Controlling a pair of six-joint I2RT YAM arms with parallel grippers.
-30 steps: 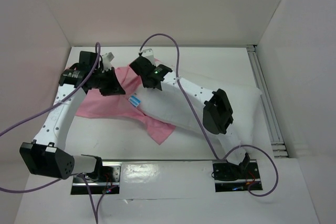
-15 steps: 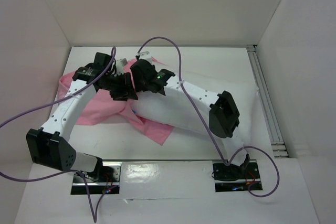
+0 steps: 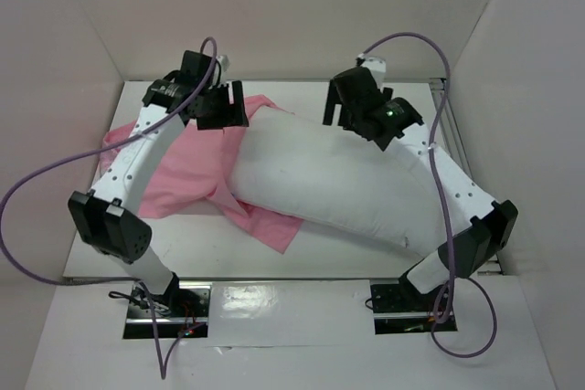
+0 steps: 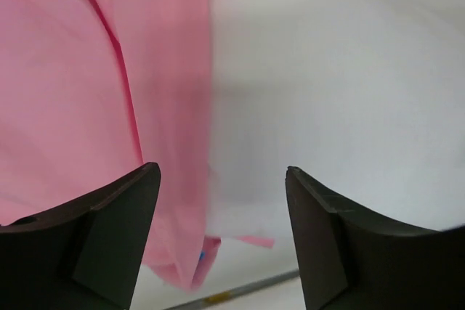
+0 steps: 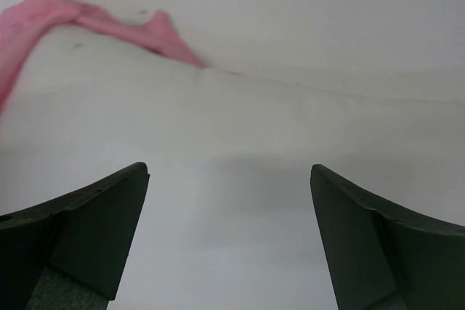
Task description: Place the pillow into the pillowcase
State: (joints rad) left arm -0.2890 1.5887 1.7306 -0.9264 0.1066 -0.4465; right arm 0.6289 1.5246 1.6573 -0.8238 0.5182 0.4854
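While the pillow [image 3: 338, 180] lies mostly outside the pillowcase [image 3: 178, 166], left gripper [image 4: 221, 230] and right gripper [image 5: 229, 230] apart, empty.

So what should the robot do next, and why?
Probably lower the left gripper to pinch the pillowcase edge next to the pillow. Both it and the right gripper hang open, holding nothing, and most of the pillow lies outside the pillowcase.

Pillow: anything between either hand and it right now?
Nothing visible. The right hand hangs open directly over bare pillow. The left hand, also open, looks down on the line where the pillowcase edge meets the pillow; only there might pink cloth come under one finger.
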